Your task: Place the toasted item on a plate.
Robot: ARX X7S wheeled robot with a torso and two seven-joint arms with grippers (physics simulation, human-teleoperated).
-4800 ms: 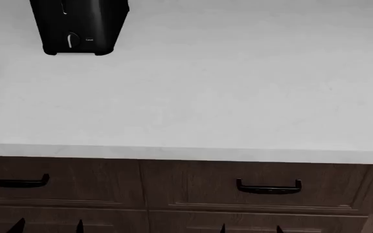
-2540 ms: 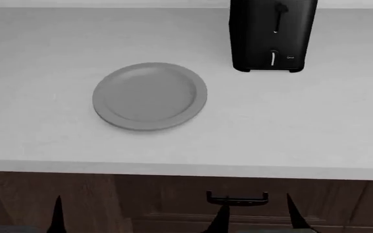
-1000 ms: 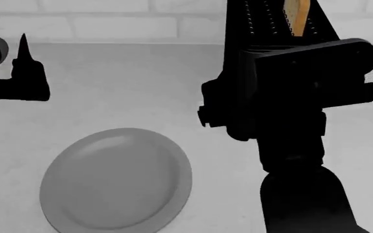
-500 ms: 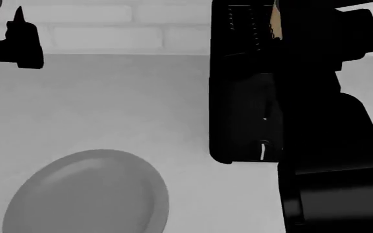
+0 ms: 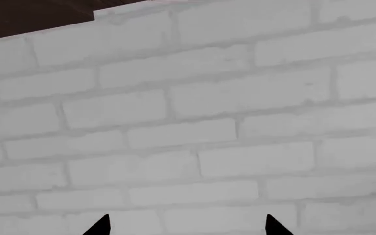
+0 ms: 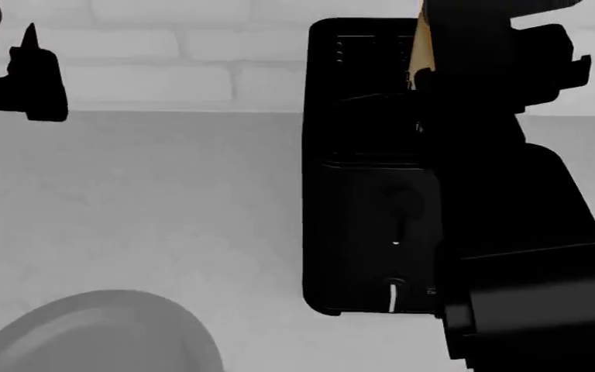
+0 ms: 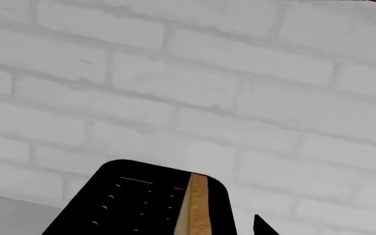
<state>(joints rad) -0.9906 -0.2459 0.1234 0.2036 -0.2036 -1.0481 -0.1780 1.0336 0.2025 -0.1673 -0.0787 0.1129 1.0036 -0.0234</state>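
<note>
The slice of toast (image 7: 198, 205) stands upright in a slot of the black toaster (image 7: 142, 205), golden crust edge up. My right gripper (image 7: 183, 229) hovers just above the toaster top, open, with the toast between its jaws and untouched; only one fingertip (image 7: 263, 226) shows against the wall. In the head view a sliver of toast (image 6: 421, 46) shows beside my right arm (image 6: 514, 232), which covers the toaster's (image 6: 365, 194) right side. The light-grey plate (image 6: 91, 333) lies at the bottom left. My left gripper (image 6: 31, 77) is open and empty, raised at the far left, facing the wall (image 5: 186, 229).
A white brick wall (image 6: 173, 54) runs close behind the toaster. The light countertop (image 6: 153, 201) stretches between the plate and the wall. A dark cabinet edge (image 5: 31, 14) shows above the bricks in the left wrist view.
The view has closed in on the toaster, and the plate has slid down to the bottom-left corner. My right arm has moved forward over the toaster top. The left gripper stays raised.
</note>
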